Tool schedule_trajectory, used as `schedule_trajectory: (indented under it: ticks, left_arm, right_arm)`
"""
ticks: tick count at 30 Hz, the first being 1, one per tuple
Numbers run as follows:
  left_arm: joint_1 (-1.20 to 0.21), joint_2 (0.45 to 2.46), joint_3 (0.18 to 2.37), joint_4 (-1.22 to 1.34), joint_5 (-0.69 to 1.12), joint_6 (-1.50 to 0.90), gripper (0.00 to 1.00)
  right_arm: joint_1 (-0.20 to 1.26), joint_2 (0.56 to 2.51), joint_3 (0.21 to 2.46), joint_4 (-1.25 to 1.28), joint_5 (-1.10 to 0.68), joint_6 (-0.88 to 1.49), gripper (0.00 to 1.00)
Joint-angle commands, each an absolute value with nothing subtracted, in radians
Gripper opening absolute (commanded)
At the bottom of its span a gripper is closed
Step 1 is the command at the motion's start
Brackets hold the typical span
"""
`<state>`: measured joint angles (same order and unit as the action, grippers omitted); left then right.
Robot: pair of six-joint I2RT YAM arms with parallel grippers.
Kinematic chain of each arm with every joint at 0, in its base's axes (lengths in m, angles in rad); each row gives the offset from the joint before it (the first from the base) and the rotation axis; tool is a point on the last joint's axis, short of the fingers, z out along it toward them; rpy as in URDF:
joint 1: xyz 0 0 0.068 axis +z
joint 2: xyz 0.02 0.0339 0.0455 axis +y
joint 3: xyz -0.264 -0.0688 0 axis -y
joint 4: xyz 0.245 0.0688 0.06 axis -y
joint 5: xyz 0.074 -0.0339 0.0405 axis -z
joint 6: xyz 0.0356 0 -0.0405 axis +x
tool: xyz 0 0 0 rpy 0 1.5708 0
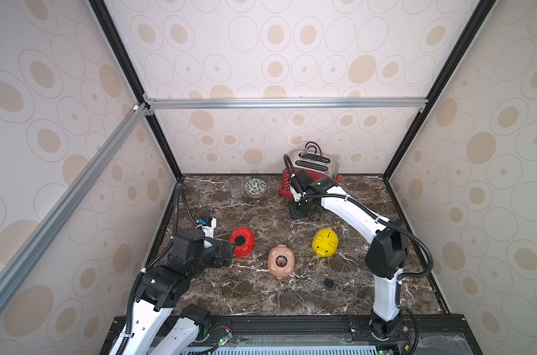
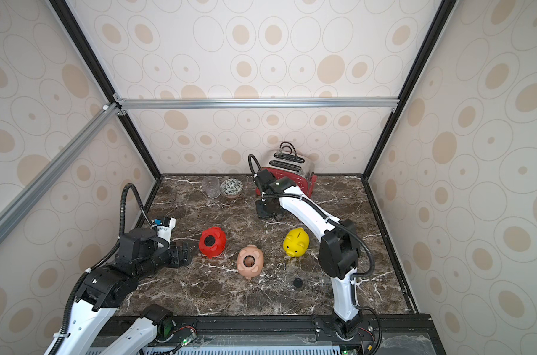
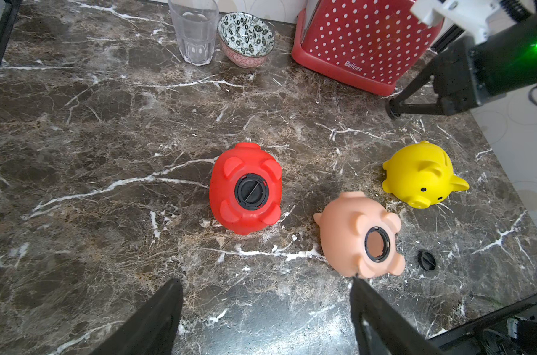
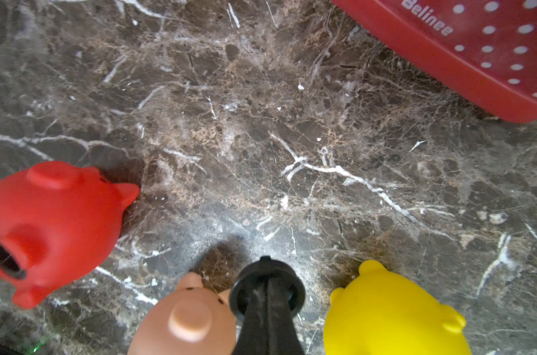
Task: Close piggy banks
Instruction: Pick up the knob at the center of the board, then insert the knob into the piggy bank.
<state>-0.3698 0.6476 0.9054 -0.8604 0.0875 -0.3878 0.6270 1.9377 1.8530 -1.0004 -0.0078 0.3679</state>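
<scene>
**Marble table** [image 3: 107,153], contents:

- **Red piggy bank** [image 3: 222,196]: laid belly-up toward the left side. Its belly opening is filled by a fitted plug [image 3: 250,191], black.
- **Pink piggy bank** [image 3: 344,227]: laid on its back near the middle, just beside the red one. Its belly hole [image 3: 377,245] is seen open.
- **Yellow piggy bank** [image 3: 421,175]: stood on its feet to the right of the pink one. Its belly is hidden.
- **Loose plug** [image 3: 426,260]: black, laid flat on the table near the pink piggy bank and touched by nothing.
- **Left gripper** [image 3: 265,281]: fingers are spread wide, with nothing held between them. It is positioned near the red piggy bank.
- **Right gripper** [image 4: 266,270]: fingers are pressed together on what appears to be a held plug [image 4: 242,296], a black disc. It is located between the toaster [image 3: 365,40] and the yellow piggy bank.
- **Glass** [image 3: 195,30] and **patterned bowl** [image 3: 245,37]: placed side by side at the back wall.
</scene>
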Motion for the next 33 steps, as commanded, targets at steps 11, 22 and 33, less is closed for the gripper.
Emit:
schedule_trajectory:
  ticks: [11,22,33]
  left_arm:
    - [-0.365,0.654,0.787,-0.646,0.329,-0.526,0.85]
    - [-0.369,0.717,0.576,-0.404,0.518,-0.689,0.83]
    - [-0.383,0.750,0.512,-0.348,0.528,-0.740,0.82]
  right_arm:
    - [0.686,1.602,1.572,-1.007,-0.199,0.328,0.00]
    - [0.867,1.579,1.493,-0.989,-0.111,0.371,0.00]
    - [0.990,1.686,1.496,-0.973,-0.003,0.430,0.00]
